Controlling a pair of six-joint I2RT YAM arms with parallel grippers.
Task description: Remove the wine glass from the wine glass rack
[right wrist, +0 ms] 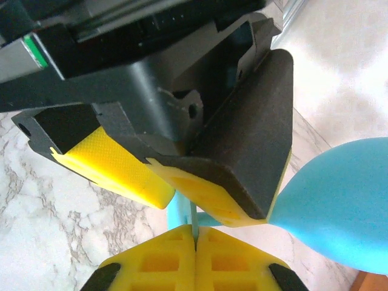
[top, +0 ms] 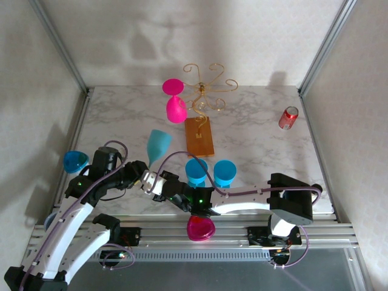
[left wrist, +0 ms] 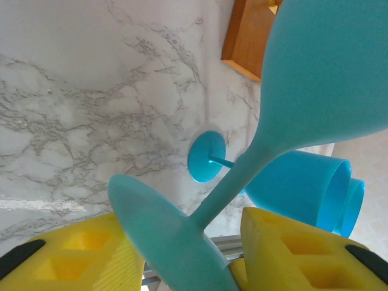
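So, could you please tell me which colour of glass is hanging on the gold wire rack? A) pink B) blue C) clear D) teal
A: the pink wine glass hangs bowl-down from a scroll arm of the wine glass rack; the teal glass is off it, nearer the front of the table.

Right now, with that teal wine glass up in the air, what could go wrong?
The left pincer seems to have its pads apart around the foot of the teal wine glass, which only the right pincer holds, so the tilted glass could slip out. Two blue wine glasses stand close by on the table; a fall might knock them.
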